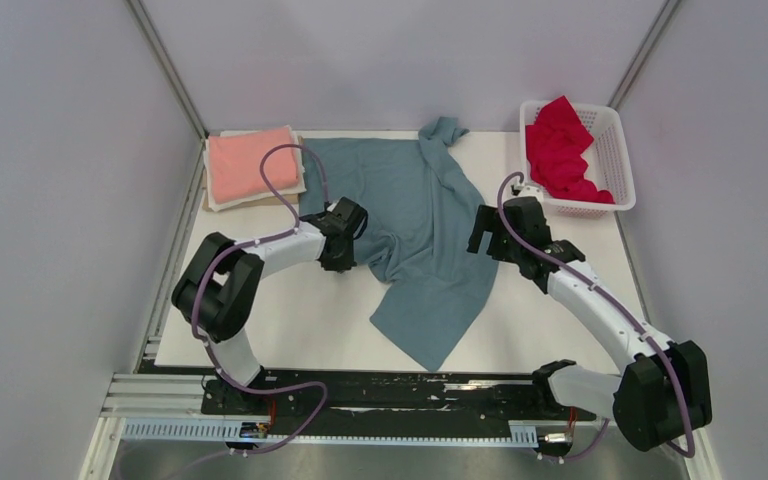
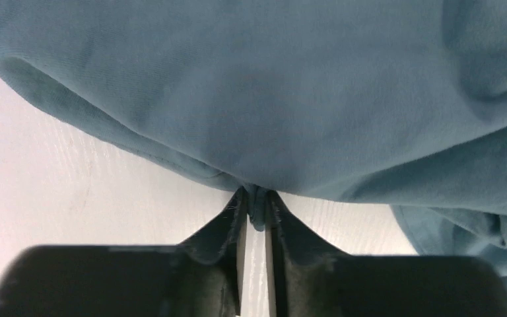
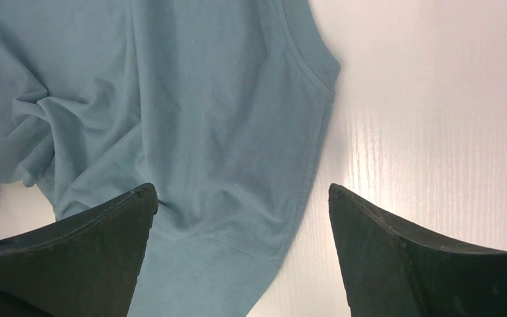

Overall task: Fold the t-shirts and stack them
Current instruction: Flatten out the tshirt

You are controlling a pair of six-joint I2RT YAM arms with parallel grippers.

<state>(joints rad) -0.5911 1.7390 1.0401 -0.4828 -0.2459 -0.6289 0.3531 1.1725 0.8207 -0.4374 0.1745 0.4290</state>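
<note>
Grey-blue t-shirt [image 1: 420, 215]: laid unfolded and rumpled over the middle of the white tabletop [image 1: 280, 320]. It runs from the far edge down towards the near edge, and one sleeve is bunched up at the far edge.
Left end effector [image 2: 256, 212]: clamped on a small fold at the left edge of the grey-blue t-shirt. In the left wrist view, cloth is seen pinched between the two fingers, just above the tabletop.
Right end effector [image 3: 243, 195]: fingers held wide apart, nothing gripped. It is placed over the right-hand edge of the grey-blue t-shirt, where a stitched hem is seen. There is no contact with the cloth.
Salmon-pink t-shirt [image 1: 252, 163]: folded into a neat rectangle at the far-left corner of the tabletop, resting on a pale layer [image 1: 222, 200] that cannot be identified. Its edge is just beside the grey-blue t-shirt.
Red t-shirt [image 1: 560, 150]: crumpled inside the white lattice basket [image 1: 615, 150] at the far-right corner, part of it draped over the far rim.
</note>
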